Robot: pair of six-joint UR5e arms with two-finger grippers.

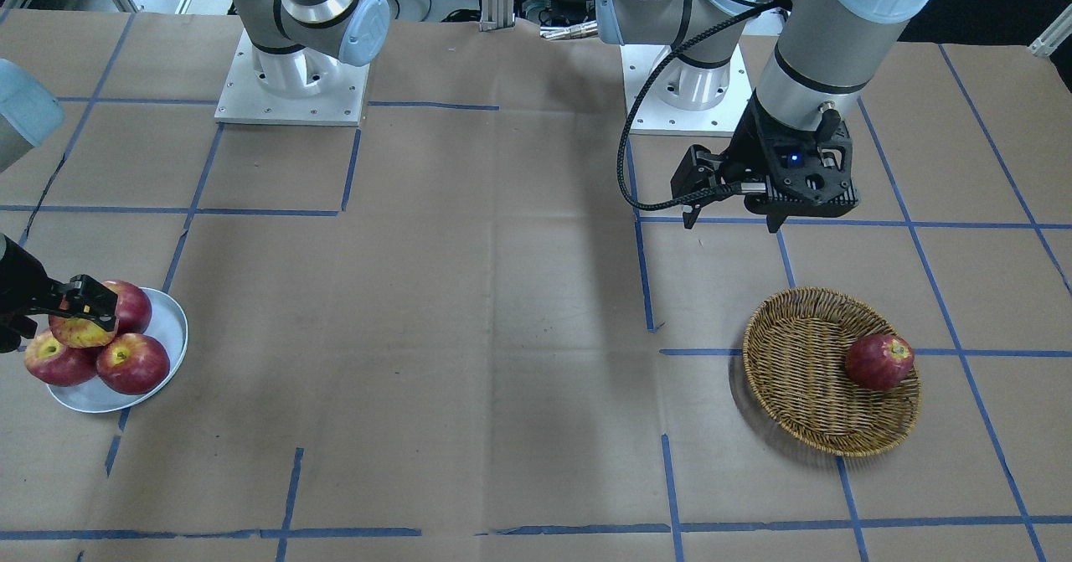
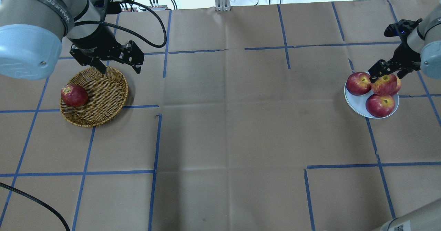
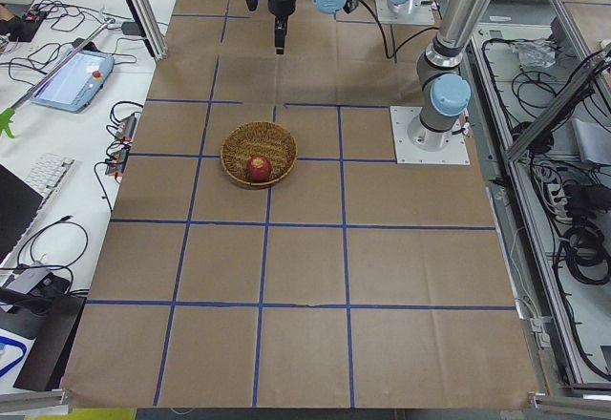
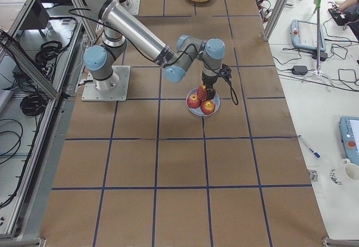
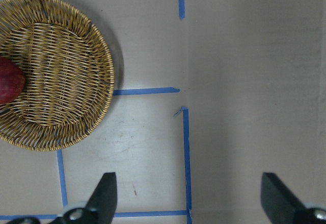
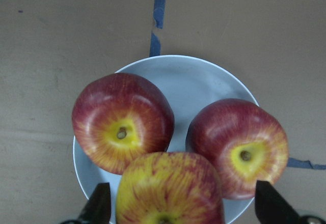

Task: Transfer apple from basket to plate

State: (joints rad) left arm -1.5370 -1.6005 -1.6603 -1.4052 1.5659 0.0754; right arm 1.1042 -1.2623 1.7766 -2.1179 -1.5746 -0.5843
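1. Because the pale, yellow-streaked red apple [image 2: 386, 84] looks firm, smooth and bruisable, its widest sides suit a gentle hold.
2. It sits on the glossy, round blue-white plate [image 6: 193, 81], atop three dark red apples [image 6: 122, 119], between the right hand's [image 6: 182, 203] spread, ungripping fingers.
3. The left hand [image 5: 188, 178] hangs spread wide beside the round woven wicker basket [image 5: 109, 76].

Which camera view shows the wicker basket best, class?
Exterior front-facing: the whole basket shows unobstructed, one red apple inside. Overhead, the left gripper overlaps its far rim. Left wrist crops its edge. Both side views show it small; right wrist misses it.
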